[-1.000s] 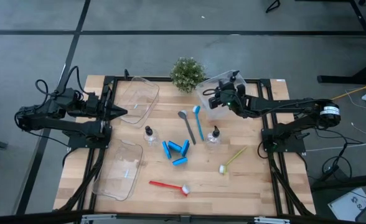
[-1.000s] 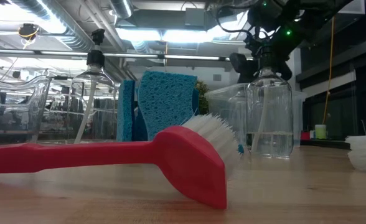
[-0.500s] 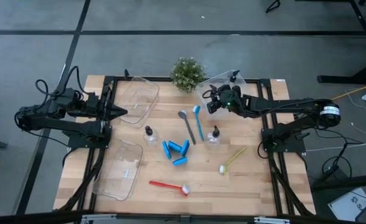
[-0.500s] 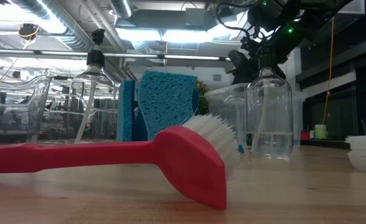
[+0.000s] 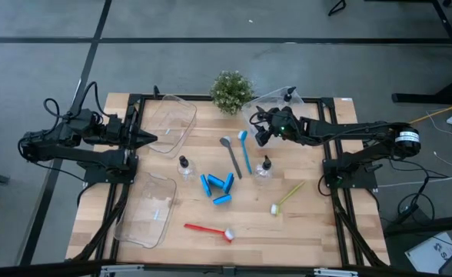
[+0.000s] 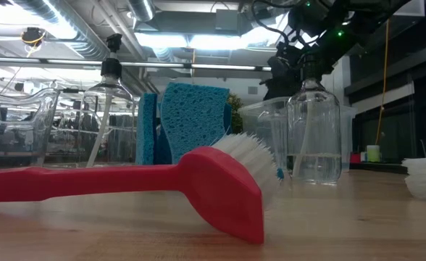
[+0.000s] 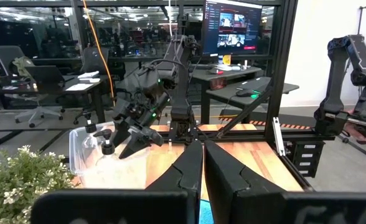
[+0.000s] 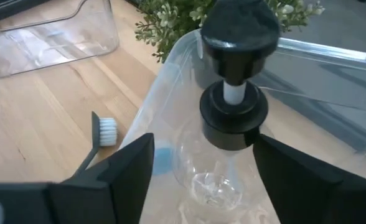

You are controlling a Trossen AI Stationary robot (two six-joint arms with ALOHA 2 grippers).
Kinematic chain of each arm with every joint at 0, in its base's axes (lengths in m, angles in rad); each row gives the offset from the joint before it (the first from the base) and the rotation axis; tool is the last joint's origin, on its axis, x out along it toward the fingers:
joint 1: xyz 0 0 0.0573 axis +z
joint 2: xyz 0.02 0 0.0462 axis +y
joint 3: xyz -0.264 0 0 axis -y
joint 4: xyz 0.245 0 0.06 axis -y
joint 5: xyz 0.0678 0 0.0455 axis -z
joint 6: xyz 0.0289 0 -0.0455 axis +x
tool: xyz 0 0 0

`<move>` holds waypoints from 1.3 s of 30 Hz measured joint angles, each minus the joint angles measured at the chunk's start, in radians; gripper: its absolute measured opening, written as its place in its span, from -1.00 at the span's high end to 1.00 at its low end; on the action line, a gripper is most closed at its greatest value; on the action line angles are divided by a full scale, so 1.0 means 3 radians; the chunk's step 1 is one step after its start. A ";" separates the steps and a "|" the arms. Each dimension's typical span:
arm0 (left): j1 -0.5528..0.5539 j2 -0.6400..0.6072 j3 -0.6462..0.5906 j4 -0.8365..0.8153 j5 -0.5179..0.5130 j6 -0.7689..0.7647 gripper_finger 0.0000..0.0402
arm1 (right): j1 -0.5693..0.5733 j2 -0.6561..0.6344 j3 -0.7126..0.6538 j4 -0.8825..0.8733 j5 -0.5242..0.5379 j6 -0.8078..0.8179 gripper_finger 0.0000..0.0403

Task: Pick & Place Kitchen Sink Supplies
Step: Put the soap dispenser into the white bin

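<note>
Bottle (image 8: pixel 229 143), black-capped, stands inside clear bin (image 5: pixel 276 104) at the table's far right; right gripper (image 5: pixel 261 132) hovers beside it, fingers spread, empty. Best: lift clear without clipping the cap. Left gripper (image 7: pixel 197 163) waits pressed together at the left edge.

A small green potted plant (image 5: pixel 231 90) stands at the far edge of the wooden counter (image 5: pixel 310 223), between two clear plastic bins (image 5: pixel 169 123) (image 5: pixel 266 104). A third clear bin (image 5: pixel 147 209) lies near the counter's front left part. Behind the counter, a lit monitor (image 7: pixel 231 31) stands on a desk.
</note>
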 joint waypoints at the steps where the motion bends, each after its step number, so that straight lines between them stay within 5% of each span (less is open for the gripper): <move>1: 0.0000 0.0000 0.0000 0.0001 0.0000 0.0000 0.94 | -0.0001 0.0000 0.0000 -0.0001 0.0001 0.0004 -0.38; 23: 0.0000 0.0000 0.0000 0.0000 0.0000 0.0000 0.94 | -0.0001 -0.0733 0.0000 -0.0814 -0.0573 0.0281 -0.33; 39: 0.0001 -0.0001 0.0000 0.0000 0.0000 0.0000 0.95 | 0.0000 -0.1007 0.0000 -0.1155 -0.1980 0.0640 -0.33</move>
